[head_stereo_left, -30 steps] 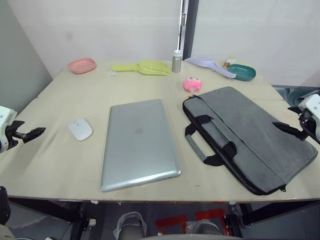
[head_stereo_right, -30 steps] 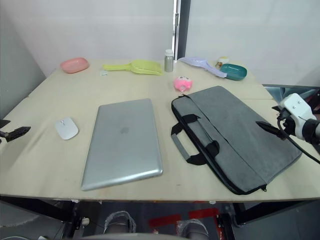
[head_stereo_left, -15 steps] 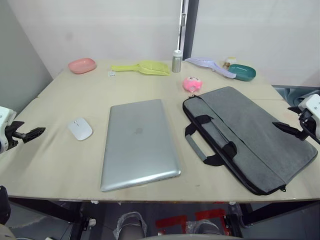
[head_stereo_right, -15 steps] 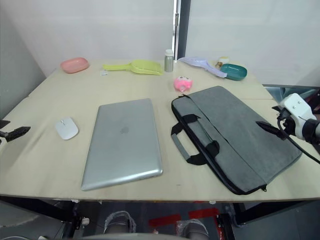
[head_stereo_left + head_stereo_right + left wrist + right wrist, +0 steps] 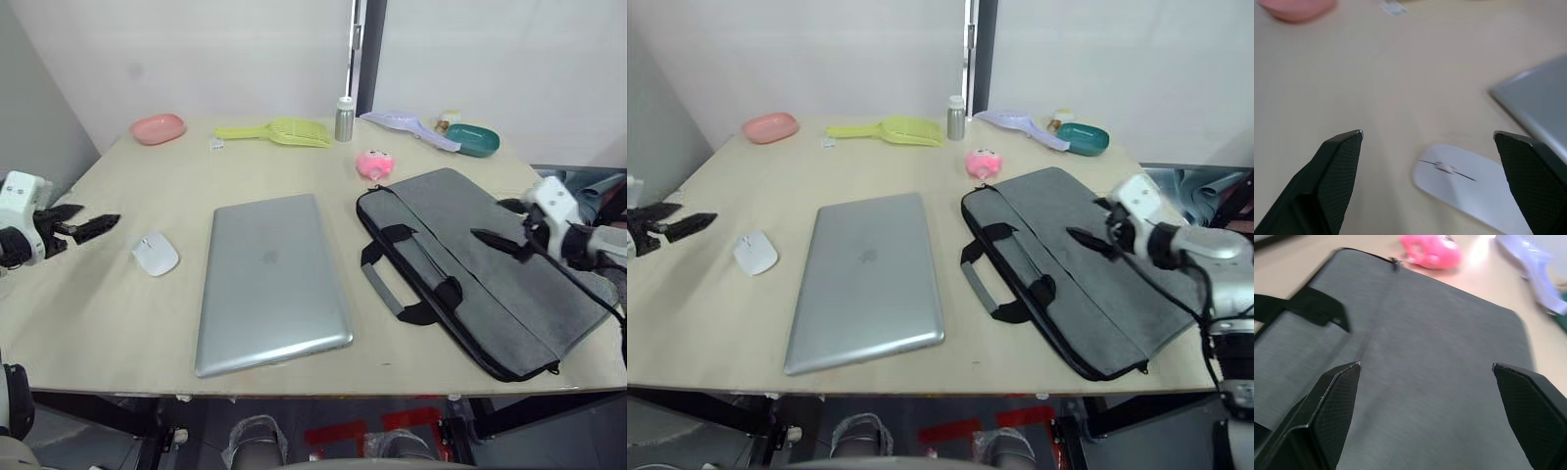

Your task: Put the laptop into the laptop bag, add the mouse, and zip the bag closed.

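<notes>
Operator: Status of both arms against the view from half a second back?

Technician: Both have advanced inward over the table (image 5: pixel 118 323). The right gripper (image 5: pixel 498 221) was at the outer edge of the laptop bag (image 5: pixel 460 245); it now hovers above the bag's top panel, jaws spread wide and holding nothing. The left gripper (image 5: pixel 86 220) was already over the table's left side; it now sits further in, jaws likewise wide apart and empty.

Operator: Location of the task items relative to those grippers?

Technician: The mouse (image 5: pixel 1469 183) lies just ahead of the left gripper, between the lines of its two fingers, not touched. The laptop (image 5: pixel 269 279) lies flat, lid closed, just beyond the mouse; its corner shows past the mouse in the left wrist view. The laptop bag is directly beneath the right gripper. In the right wrist view the black zipper line runs ahead toward a pink toy (image 5: pixel 1432 249) beyond the bag's far corner.

Operator: Consequence for the task?

Technician: Judged an approach phase. Nothing is packed. Whether the zipper is open cannot be told. The bag opening likely needs attention first, since the laptop goes in before the mouse.
</notes>
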Robot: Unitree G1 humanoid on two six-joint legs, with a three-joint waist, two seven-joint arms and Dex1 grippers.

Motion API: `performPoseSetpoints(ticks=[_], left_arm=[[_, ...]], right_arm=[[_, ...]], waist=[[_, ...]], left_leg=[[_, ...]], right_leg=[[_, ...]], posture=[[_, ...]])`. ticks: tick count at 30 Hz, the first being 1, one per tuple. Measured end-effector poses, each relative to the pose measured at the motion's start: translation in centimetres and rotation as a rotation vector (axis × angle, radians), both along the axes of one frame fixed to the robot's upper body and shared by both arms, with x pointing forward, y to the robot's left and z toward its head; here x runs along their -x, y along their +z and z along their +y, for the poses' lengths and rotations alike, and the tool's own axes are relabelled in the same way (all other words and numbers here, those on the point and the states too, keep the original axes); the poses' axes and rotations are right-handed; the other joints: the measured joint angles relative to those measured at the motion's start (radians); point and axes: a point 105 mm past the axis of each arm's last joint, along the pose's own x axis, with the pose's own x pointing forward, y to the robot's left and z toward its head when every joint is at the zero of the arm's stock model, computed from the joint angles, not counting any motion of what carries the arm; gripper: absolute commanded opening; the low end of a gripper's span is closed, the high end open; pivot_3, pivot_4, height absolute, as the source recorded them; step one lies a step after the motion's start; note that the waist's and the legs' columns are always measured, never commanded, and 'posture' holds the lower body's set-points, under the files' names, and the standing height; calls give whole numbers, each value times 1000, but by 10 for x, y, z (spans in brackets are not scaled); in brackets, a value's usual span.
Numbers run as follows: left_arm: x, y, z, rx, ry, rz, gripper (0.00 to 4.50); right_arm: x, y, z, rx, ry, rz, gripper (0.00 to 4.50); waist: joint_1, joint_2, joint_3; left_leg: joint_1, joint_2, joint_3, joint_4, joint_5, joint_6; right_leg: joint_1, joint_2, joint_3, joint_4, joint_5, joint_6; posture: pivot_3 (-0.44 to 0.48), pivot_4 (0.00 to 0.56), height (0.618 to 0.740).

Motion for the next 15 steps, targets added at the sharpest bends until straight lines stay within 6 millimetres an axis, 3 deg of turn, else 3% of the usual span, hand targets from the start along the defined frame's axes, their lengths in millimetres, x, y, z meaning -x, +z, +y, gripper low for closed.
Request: performPoseSetpoints(ticks=[3,5,10,15], left_arm=[[4,1,-25,97,-140,45,4500],[5,0,-32,91,-179,71,4500],[13,-14,-58,224,-289,211,4500],[14,-27,-77,282,-307,349,4500]], right_arm=[[-7,5,43,-12,88,-22,2630],[-10,6,58,-13,99,-34,1952],[-8,-9,110,2,196,23,203],[-6,-35,134,62,233,74,35]], waist=[[-3,1,2],[-1,1,2],[3,1,2],[2,1,2]], left_leg=[[1,1,0,-2,0,-2],[2,0,1,-4,1,-3],[3,0,0,-8,2,-5],[2,0,0,-9,4,-10]], right_leg=[[-1,1,1,0,0,0],[-1,1,1,0,0,0],[0,1,-1,-2,-1,-1],[0,1,-1,-3,-1,-1]], posture=[[0,150,740],[0,150,740],[0,150,740],[0,150,740]])
